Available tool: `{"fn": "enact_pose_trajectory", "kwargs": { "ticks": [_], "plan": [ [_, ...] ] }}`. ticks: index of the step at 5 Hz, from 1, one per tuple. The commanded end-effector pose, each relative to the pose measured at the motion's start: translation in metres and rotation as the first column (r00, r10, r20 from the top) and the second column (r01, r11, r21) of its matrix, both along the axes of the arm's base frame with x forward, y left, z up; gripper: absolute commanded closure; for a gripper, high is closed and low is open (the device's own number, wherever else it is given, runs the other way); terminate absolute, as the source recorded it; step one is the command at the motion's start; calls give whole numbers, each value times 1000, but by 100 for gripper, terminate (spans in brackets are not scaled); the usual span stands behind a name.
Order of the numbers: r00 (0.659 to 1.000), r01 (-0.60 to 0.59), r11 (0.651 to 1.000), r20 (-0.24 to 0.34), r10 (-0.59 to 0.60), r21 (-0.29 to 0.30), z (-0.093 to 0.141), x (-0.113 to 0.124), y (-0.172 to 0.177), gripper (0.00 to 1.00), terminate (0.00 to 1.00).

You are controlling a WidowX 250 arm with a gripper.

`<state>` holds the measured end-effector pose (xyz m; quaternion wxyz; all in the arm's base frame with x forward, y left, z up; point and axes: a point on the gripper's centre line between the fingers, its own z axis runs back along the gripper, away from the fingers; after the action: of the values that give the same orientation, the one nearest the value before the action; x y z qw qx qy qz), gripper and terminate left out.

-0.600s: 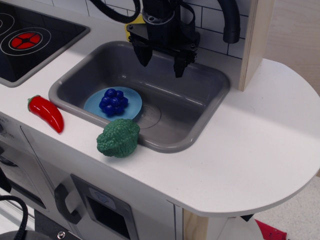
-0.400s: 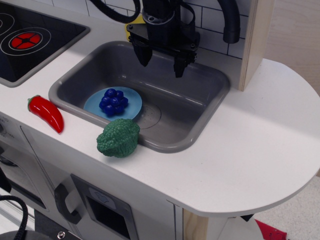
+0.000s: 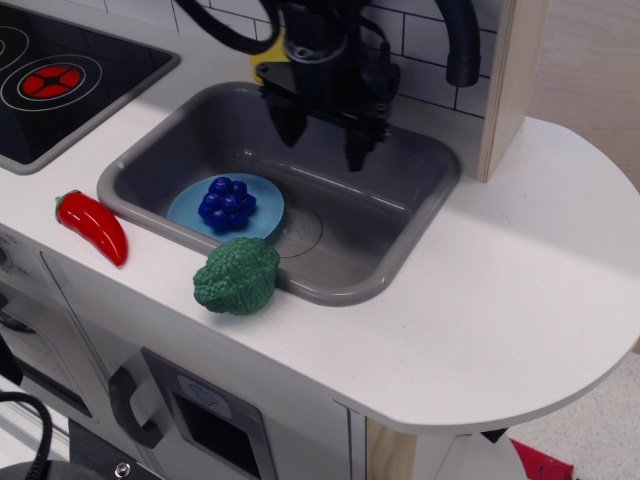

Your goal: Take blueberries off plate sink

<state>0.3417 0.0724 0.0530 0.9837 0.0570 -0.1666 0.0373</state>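
The gripper hangs spread and empty above the back of the sink, near the counter's rear edge. Toward the front-left, the blueberries sit on the plate inside the basin. The cluster looks light, rigid and bumpy, probably slick plastic; pinching across its widest middle from above seems safest.

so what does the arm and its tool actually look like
The tool is all black: a blocky, angular body with two short tapered fingers pointing down. Glossy black cables loop out from above it on both sides, and the sink's black faucet hangs at the right. No markings or labels are visible. A bit of yellow shows behind it, but whether it belongs to the arm is unclear.
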Motion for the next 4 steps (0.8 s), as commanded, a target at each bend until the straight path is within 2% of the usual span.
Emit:
{"fn": "enact_pose_trajectory", "kwargs": {
  "ticks": [1, 2, 3, 4],
  "plan": [
    [998, -10, 1000, 64, 10, -2, 19, -6, 54, 0, 0],
    [1000, -1, 999, 22, 2, -39, 21, -18, 70, 0, 0],
    [1000, 2, 998, 30, 0, -61, 13, -26, 71, 0, 0],
    [1000, -7, 999, 17, 7, -40, 2, -26, 70, 0, 0]
  ]
}}
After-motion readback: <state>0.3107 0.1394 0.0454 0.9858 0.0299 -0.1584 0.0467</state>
